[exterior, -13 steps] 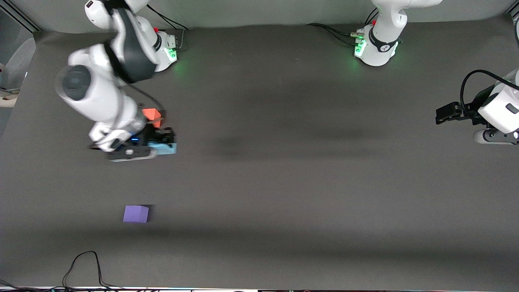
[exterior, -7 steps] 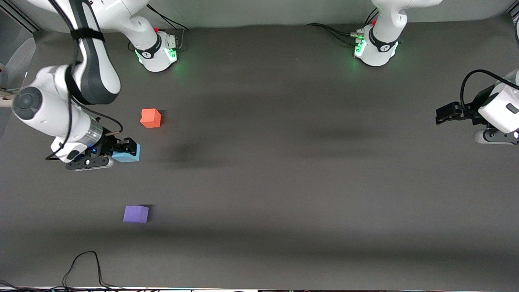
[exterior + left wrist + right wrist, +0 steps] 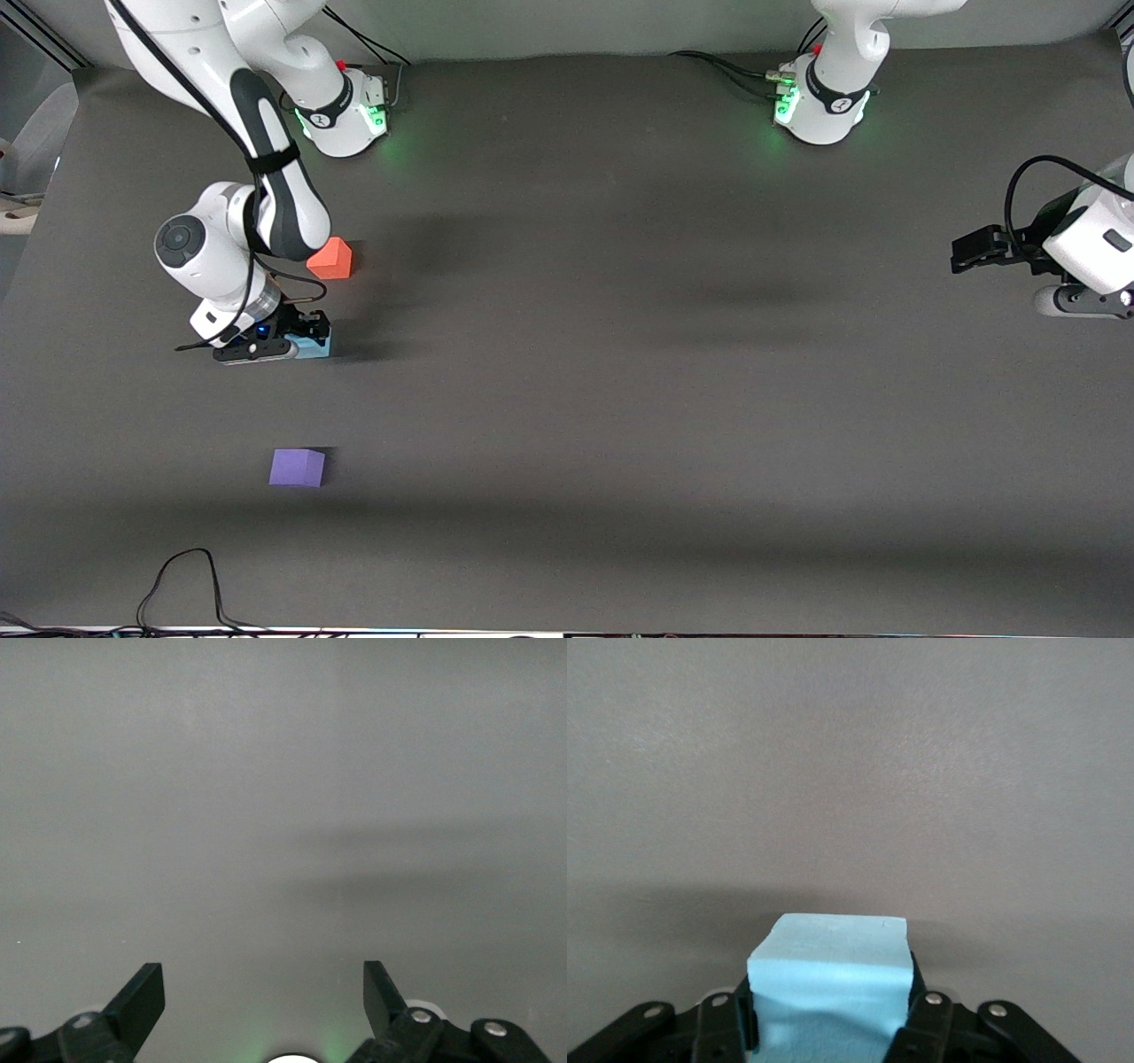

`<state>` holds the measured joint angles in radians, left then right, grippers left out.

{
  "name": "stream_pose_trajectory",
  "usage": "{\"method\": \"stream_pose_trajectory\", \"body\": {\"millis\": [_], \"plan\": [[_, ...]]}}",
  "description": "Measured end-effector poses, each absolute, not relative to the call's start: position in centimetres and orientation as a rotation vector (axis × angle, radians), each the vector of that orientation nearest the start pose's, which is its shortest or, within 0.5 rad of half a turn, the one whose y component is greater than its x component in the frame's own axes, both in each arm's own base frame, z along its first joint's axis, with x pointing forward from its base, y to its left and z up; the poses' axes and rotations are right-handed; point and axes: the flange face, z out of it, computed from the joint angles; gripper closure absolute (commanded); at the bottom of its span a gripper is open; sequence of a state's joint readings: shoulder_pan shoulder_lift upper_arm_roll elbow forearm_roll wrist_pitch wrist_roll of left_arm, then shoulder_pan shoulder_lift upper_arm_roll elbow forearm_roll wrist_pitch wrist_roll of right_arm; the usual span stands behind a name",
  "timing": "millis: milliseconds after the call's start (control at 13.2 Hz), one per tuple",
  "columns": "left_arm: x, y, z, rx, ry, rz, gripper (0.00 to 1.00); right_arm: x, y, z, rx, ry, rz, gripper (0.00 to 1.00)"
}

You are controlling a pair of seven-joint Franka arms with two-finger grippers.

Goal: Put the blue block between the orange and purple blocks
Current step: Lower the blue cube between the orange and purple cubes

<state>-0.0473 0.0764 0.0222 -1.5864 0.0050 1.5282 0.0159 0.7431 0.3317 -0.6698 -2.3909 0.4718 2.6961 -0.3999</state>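
Right gripper (image 3: 306, 341): its jaws are closed on the blue block (image 3: 316, 346). In the right wrist view the block (image 3: 831, 988) sits between the two black fingers (image 3: 926, 1028), pressed on both sides, with its pale top face showing.

Blue block: held by the right gripper, over the mat in the stretch between the orange block and the purple block. Whether its bottom face touches the mat or hangs just above it, I cannot tell.

Right arm: it comes from its base (image 3: 341, 111) at the top of the front view, bends down and covers one edge of the orange block.

Orange block (image 3: 332, 259): on the mat, farther from the front camera than the blue block, near it but apart from it.

Purple block (image 3: 297, 467): on the mat, nearer to the front camera than the blue block and well apart from it. It lies roughly in line with the other two blocks.

Left gripper (image 3: 966, 252): its jaws stand wide open and hold nothing. In the left wrist view the two finger tips (image 3: 142, 997) are far apart, and only bare grey surface is between them (image 3: 263, 992).

Left arm: it waits at its own end of the table, well apart from all three blocks.

Mat (image 3: 620, 399): dark grey, it covers the table. A black cable (image 3: 182, 576) lies at the edge nearest to the front camera.
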Motion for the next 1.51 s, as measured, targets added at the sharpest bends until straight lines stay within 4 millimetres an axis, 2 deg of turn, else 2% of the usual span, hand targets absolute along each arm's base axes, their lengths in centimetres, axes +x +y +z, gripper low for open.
{"method": "stream_pose_trajectory", "body": {"millis": [227, 378, 454, 530, 908, 1135, 1362, 1514], "plan": [[57.1, -1.4, 57.2, -3.128, 0.064, 0.187, 0.00, 49.8, 0.2, 19.2, -3.070, -0.140, -0.170, 0.63], [57.1, -1.4, 57.2, -3.128, 0.064, 0.187, 0.00, 49.8, 0.5, 18.9, -3.061, -0.145, -0.206, 0.61], [57.1, -1.4, 57.2, -3.128, 0.064, 0.187, 0.00, 49.9, 0.6, 18.9, -3.060, -0.145, -0.209, 0.37], [57.1, -1.4, 57.2, -3.128, 0.064, 0.188, 0.00, 49.9, 0.6, 18.9, -3.059, -0.146, -0.210, 0.00], [57.2, -1.4, 57.0, -3.128, 0.064, 0.191, 0.00, 50.3, 1.4, 18.8, -3.052, -0.146, -0.218, 0.00], [57.2, -1.4, 57.0, -3.128, 0.064, 0.191, 0.00, 51.1, 2.3, 19.5, -3.029, -0.167, -0.227, 0.00], [57.2, -1.4, 57.0, -3.128, 0.064, 0.192, 0.00, 52.6, 2.6, 20.9, -2.991, -0.192, -0.226, 0.00], [57.2, -1.4, 57.0, -3.128, 0.064, 0.193, 0.00, 54.3, 2.1, 22.7, -2.972, -0.240, -0.189, 0.00]]}}
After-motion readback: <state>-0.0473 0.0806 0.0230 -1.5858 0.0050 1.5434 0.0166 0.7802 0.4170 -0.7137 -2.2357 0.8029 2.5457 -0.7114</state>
